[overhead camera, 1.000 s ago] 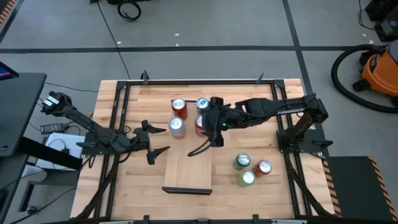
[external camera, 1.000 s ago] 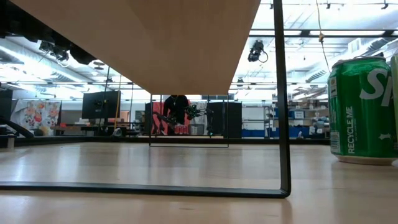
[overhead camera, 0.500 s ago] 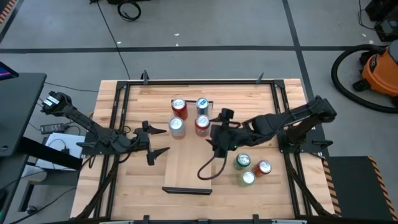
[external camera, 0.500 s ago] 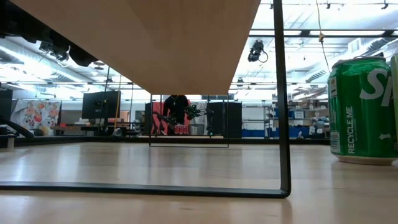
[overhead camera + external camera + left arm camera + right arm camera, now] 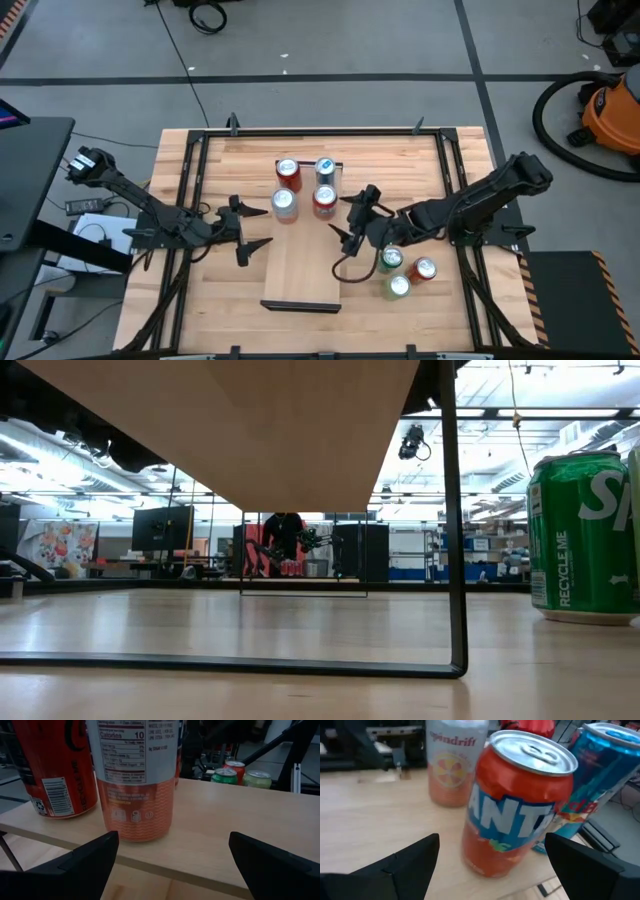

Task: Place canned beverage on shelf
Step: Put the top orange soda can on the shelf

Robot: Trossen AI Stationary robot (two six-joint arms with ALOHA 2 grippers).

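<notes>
Four cans [image 5: 304, 187] stand clustered at the far end of the shelf [image 5: 303, 262], which we read as packing that end first to keep the near stretch free for the three cans [image 5: 402, 271] waiting on the table [image 5: 190, 310] to its right. Our right gripper [image 5: 352, 213] hangs spread and empty off the shelf's right edge, between cluster and spares, turned toward the cluster's near right can, while our left gripper [image 5: 250, 230] waits spread at the shelf's left edge. A second ago the right gripper was over the cluster; it has since swung back right and nearer, the left staying put.
</notes>
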